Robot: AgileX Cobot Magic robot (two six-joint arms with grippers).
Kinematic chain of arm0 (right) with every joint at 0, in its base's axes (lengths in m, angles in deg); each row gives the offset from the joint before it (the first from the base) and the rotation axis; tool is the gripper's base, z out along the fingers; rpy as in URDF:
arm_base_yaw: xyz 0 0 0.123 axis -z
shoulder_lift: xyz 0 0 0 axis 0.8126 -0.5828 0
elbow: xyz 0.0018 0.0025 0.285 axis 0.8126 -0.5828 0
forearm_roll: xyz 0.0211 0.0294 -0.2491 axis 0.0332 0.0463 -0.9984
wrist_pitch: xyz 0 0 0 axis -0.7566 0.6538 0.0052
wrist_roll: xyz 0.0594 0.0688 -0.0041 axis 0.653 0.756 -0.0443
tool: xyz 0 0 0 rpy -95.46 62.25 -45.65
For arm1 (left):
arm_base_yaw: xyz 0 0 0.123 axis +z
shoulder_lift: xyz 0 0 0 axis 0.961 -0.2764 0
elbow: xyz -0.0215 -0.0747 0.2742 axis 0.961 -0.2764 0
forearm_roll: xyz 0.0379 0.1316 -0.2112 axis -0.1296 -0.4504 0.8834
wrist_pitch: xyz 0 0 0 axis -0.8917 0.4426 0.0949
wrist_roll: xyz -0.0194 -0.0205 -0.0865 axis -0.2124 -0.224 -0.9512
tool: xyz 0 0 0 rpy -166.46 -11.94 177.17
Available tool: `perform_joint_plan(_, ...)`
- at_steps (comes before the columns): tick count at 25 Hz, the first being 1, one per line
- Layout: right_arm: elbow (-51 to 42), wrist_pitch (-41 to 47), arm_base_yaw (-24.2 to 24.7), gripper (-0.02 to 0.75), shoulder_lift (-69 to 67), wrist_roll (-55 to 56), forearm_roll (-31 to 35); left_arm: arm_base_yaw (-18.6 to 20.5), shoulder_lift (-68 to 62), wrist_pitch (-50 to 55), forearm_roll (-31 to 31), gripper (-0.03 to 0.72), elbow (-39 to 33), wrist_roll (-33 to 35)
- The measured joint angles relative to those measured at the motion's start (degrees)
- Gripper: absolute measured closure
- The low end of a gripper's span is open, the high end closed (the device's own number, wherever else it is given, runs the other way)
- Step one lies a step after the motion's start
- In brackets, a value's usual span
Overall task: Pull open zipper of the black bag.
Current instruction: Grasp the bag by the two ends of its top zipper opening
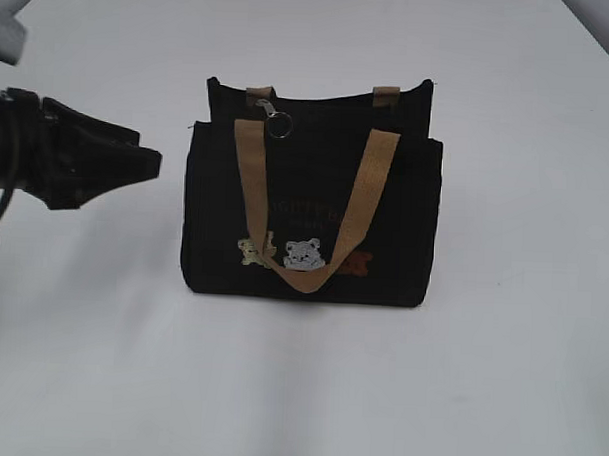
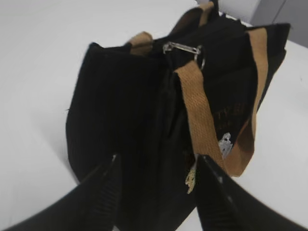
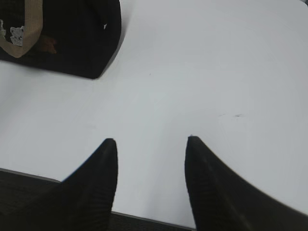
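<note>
Both pairs of jaws stand apart with nothing between them: the right gripper (image 3: 150, 144) hovers over bare white table (image 3: 207, 72) at the bottom of its wrist view, the bag only a dark corner at that frame's upper left, while the left gripper (image 2: 156, 163) has its two fingers spread at the bottom of its own view, framing the near end of the black bag (image 2: 125, 120) without visibly touching it. In the exterior view the left gripper (image 1: 152, 165) sits at the left edge, level with the bag's upper half and a little apart from its side. The black bag (image 1: 309, 228) stands upright in the middle of the frame, tan straps draped down its front over the bear patches (image 1: 304, 254). Farther back, along the top edge, runs the zipper (image 1: 271, 116), its silver clasp and ring hanging near the bag's upper left corner; the left wrist view shows the clasp (image 2: 183, 48) in the upper middle. The slider appears to sit at the near end, so the zip seems unopened. To do this well, I would steady the bag's end with one gripper, pinch the ring squarely, and pull along the zipper line rather than upward, lest the light bag tip or slide
</note>
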Motion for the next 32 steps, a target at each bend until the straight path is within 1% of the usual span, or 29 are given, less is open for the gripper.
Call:
perform_joint_plan(3,0.0,0.0,0.0,0.374,0.0,0.0,0.0,-3.8,-4.0,-2.3,0.7,0.305,1.3,8.1)
perform_joint_plan(4,0.0,0.0,0.0,0.374,0.0,0.0,0.0,-4.8,-4.8,-3.3,0.7,0.305,1.7,9.4)
perform_joint_plan(7,0.0,0.0,0.0,0.374,0.0,0.0,0.5,-6.5,-7.9,-5.4,0.7,0.284,3.4,11.7)
perform_joint_plan(11,0.0,0.0,0.0,0.374,-1.4,-1.2,2.1,-8.0,-12.8,-5.9,0.7,0.270,8.6,12.1)
perform_joint_plan(12,0.0,0.0,0.0,0.374,-3.3,-2.7,3.3,-8.7,-14.1,-6.0,0.7,0.282,10.0,11.9)
perform_joint_plan(13,0.1,-0.1,0.0,0.374,-5.7,-5.0,5.0,-9.3,-15.2,-6.1,0.8,0.325,11.0,11.3)
perform_joint_plan(14,0.5,-0.6,0.0,0.374,-8.2,-7.6,7.0,-10.0,-16.1,-6.2,0.8,0.403,12.0,10.9)
perform_joint_plan(16,1.4,-4.6,0.0,0.374,-15.2,-16.3,14.1,-11.3,-17.2,-6.3,0.9,0.581,12.9,10.5)
perform_joint_plan(17,1.9,-7.4,0.0,0.374,-18.5,-20.6,18.7,-11.6,-17.4,-6.5,1.0,0.622,13.1,10.5)
perform_joint_plan(18,2.4,-11.1,0.0,0.374,-22.9,-26.0,23.0,-11.7,-17.5,-7.0,1.1,0.624,13.1,10.4)
perform_joint_plan(19,3.2,-14.6,0.0,0.374,-28.8,-31.5,29.3,-11.7,-17.5,-7.2,1.1,0.624,13.1,10.3)
perform_joint_plan(21,5.4,-19.7,-0.4,0.374,-38.2,-41.3,38.1,-11.8,-17.5,-7.6,1.2,0.624,13.1,10.3)
perform_joint_plan(23,9.7,-23.4,-2.7,0.374,-51.8,-51.3,45.9,-11.8,-17.5,-7.8,1.2,0.624,13.2,10.3)
perform_joint_plan(24,12.0,-24.6,-4.7,0.374,-57.8,-54.8,47.9,-11.9,-17.5,-7.8,1.2,0.624,13.2,10.3)
perform_joint_plan(25,15.7,-25.5,-7.0,0.374,-63.4,-58.6,48.8,-11.9,-17.5,-7.8,1.3,0.624,13.2,10.3)
perform_joint_plan(27,21.6,-26.4,-11.9,0.374,-72.5,-65.4,48.2,-11.9,-17.5,-7.8,1.3,0.624,13.3,10.3)
perform_joint_plan(30,31.4,-28.3,-18.0,0.374,-83.5,-70.2,43.3,-12.0,-17.5,-7.8,1.3,0.624,13.3,10.3)
perform_joint_plan(32,36.4,-29.5,-20.5,0.374,-89.0,-71.1,39.3,-12.0,-17.5,-7.8,1.3,0.624,13.3,10.3)
